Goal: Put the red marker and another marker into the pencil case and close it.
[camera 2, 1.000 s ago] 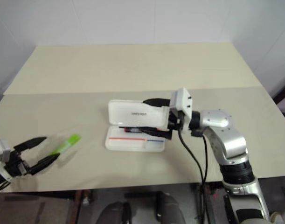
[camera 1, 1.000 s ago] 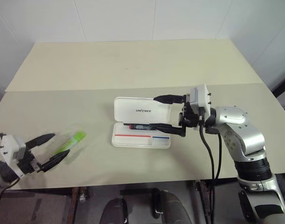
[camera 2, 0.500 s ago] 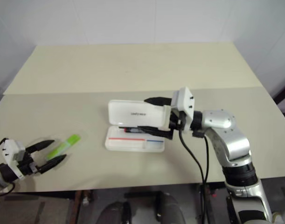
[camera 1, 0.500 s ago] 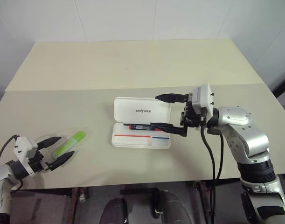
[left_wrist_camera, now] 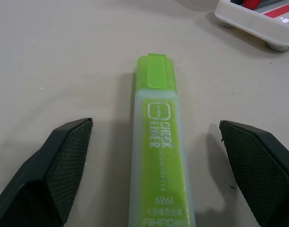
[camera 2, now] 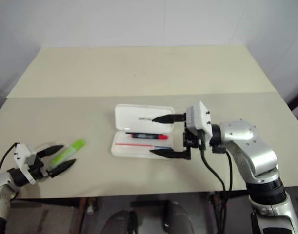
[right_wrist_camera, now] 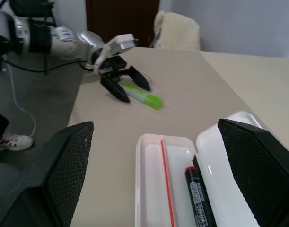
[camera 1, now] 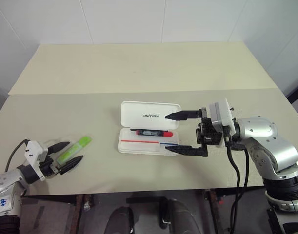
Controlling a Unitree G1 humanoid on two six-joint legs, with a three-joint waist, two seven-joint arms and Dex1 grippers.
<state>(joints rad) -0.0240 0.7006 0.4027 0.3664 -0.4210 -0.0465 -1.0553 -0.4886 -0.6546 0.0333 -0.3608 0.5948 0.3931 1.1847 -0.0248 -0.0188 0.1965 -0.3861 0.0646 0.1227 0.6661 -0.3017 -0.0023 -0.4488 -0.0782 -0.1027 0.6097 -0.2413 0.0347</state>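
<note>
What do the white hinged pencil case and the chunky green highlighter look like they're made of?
White hinged pencil case: probably hard plastic, smooth and slightly glossy, with moulded rounded corners. Chunky green highlighter: apparently translucent plastic, its frosted barrel showing green through it under white print.

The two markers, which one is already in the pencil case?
The red marker: it lies inside the open pencil case. The green marker lies on the table between the left gripper's open fingers.

head pair looks down on table (camera 1: 139, 73), wrist views close, low
</note>
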